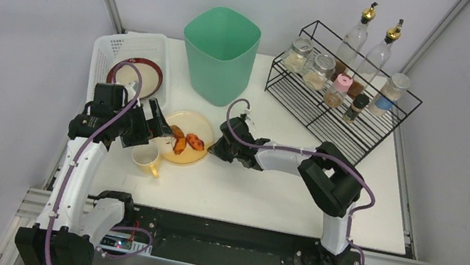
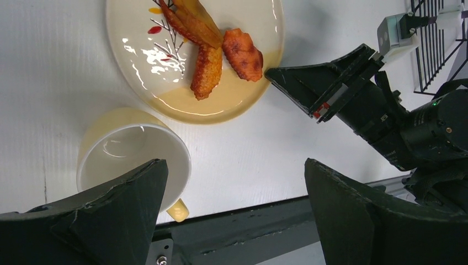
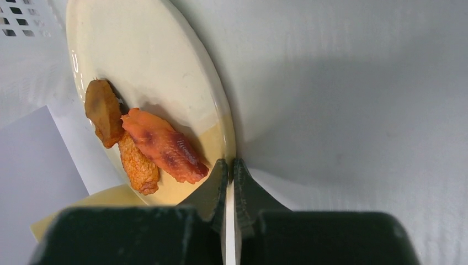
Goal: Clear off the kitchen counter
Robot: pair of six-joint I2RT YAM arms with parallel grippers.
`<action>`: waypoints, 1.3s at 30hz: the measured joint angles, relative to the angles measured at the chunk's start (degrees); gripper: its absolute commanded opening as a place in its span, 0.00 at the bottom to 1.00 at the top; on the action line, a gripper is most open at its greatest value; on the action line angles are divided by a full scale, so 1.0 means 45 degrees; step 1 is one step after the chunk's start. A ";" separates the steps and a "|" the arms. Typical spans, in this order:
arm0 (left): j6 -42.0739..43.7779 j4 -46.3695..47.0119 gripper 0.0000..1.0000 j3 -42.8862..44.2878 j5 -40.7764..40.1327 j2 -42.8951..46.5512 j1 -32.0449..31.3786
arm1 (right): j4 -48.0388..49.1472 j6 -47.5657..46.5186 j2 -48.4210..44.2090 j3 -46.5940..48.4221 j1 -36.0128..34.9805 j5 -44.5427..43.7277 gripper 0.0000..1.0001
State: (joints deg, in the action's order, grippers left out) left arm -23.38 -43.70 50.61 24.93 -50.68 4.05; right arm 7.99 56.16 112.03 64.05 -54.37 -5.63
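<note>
Right gripper: I am pressing my right gripper (image 3: 232, 163) together on the edge of the yellow plate (image 3: 154, 61), with the thin lip caught between the tips
Why the rim: I am taking the plate by its lip because it is lying flat, and the raised edge looks like the only part two narrow fingers can bite
Left gripper: I am holding my left gripper (image 2: 234, 165) spread wide above the cream cup (image 2: 127, 149), gripping nothing, probably waiting so the two arms are not crowding each other
Food: three fried chicken pieces (image 3: 165, 146) are lying on the plate, the nearest just beside my pinch, so I am judging that any tilt will set them sliding
Kitchen counter: the kitchen counter (image 1: 265, 195) is carrying everything, with plate and cup standing just beside each other at its left-centre
Where things seem bound: the green bin (image 1: 220, 54) is standing just behind the plate, likely for the scraps, and the white basket (image 1: 113, 47) at the back left is already holding a red-rimmed dish
Risk: a one-sided pinch may be letting the plate sag or twist once it is raised
</note>
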 measured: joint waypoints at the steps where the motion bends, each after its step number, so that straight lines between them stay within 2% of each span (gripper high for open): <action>1: 0.0005 -0.0005 0.99 0.0000 0.0015 -0.0015 0.0000 | 0.0029 -0.0029 -0.0121 -0.0155 -0.0010 -0.0010 0.00; 14: -0.0019 0.0000 0.99 0.0000 0.0607 -0.0073 0.0000 | -0.0165 -0.0199 -0.3847 -0.4401 -0.0010 0.0199 0.00; 22: -0.0505 0.0005 0.99 0.0000 0.1753 -0.0083 0.0000 | -0.0631 -0.0146 -0.7169 -0.7291 -0.0015 0.0248 0.00; 33: -0.1205 0.0024 0.99 0.0058 0.2744 0.0165 -0.0005 | -0.2992 0.0301 -1.3066 -1.0316 -0.0073 -0.0384 0.00; 39: -0.1676 0.0063 0.99 0.0087 0.3099 0.0199 -0.0612 | -0.4571 0.0719 -1.5387 -1.1030 -0.0073 -0.0699 0.00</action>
State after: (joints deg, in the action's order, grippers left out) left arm -30.92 -43.42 51.00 38.87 -49.78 1.30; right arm -12.58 59.40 42.78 14.41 -54.70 -8.78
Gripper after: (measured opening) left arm 0.990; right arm 0.021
